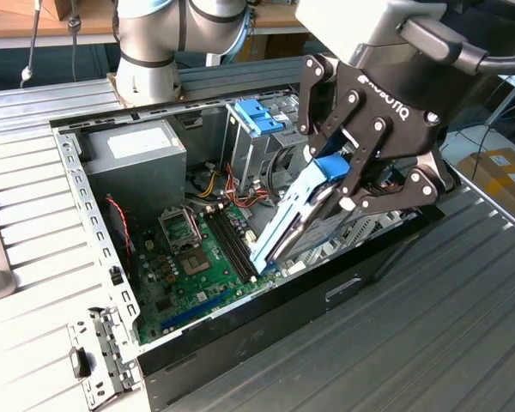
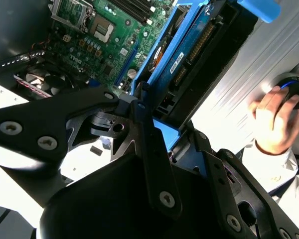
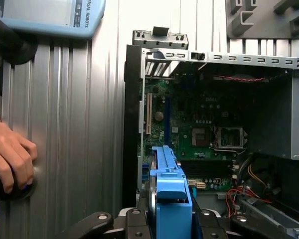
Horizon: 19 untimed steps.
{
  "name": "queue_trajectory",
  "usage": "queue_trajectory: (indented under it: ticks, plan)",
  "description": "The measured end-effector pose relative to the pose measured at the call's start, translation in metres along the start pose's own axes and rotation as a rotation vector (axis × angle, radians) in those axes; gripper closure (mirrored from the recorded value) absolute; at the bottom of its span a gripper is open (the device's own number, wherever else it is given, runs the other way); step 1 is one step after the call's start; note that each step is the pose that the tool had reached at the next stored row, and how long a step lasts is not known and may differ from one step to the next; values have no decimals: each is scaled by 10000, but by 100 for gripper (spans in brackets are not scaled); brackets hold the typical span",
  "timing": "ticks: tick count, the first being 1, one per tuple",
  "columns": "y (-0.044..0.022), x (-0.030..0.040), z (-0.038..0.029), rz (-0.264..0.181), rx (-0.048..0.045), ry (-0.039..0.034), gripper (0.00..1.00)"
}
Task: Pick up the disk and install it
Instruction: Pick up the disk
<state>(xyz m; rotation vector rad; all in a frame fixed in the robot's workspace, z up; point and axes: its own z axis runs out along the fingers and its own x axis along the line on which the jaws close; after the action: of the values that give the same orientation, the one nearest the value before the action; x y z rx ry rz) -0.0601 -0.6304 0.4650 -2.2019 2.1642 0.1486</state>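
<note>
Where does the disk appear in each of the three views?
Exterior view: disk, tilted in the jaws, slightly toward the exterior view's right.
Second wrist view: disk, held beside the motherboard.
First wrist view: disk, edge-on, before the motherboard.
Shared landmark: the green motherboard.

Setting. My work surface is a table (image 1: 463,283) of ribbed grey metal slats, its grooves running parallel across the exterior view. The light is bright but uneven. The slats at the exterior view's left read almost white and those at its right a darker grey, while in the second wrist view the same slats are washed pale by glare. Behind the table's far edge runs a wooden bench (image 1: 17,26), with thin cables (image 1: 30,51) hanging before the dark space beneath it. Beyond the table, at the exterior view's right, sits a cardboard box (image 1: 502,172). In the first wrist view a grey moulded fixture (image 3: 264,20) lies on the slats.
</note>
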Motion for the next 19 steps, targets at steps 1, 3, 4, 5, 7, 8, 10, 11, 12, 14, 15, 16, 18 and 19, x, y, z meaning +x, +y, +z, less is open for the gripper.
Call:
queue_trajectory:
  ticks: [1, 3, 4, 5, 7, 8, 10, 11, 12, 14, 15, 16, 18, 19]
  plan:
    - [-17, 0, -1, 1, -3, -2, 63]
    - [-65, 1, -2, 1, -11, -8, 63]
    - [-90, 1, -3, 2, -16, -10, 63]
    - [-112, 2, -4, 1, -21, -9, 63]
    - [-176, 3, -5, 3, -40, -11, 63]
    - [-199, 3, -5, 4, -49, -12, 63]
    - [-286, 5, -6, 8, -85, -13, 63]
    - [-314, 5, -7, 10, -97, -12, 63]
    - [-342, 6, -7, 11, -111, -12, 63]
    - [-416, 7, -4, 16, -152, -13, 63]
    - [-445, 8, -3, 17, -168, -13, 63]
    - [-488, 9, 0, 20, -192, -14, 63]
    - [-540, 10, 3, 22, -219, -14, 63]
    - [-579, 11, 4, 24, -237, -13, 63]
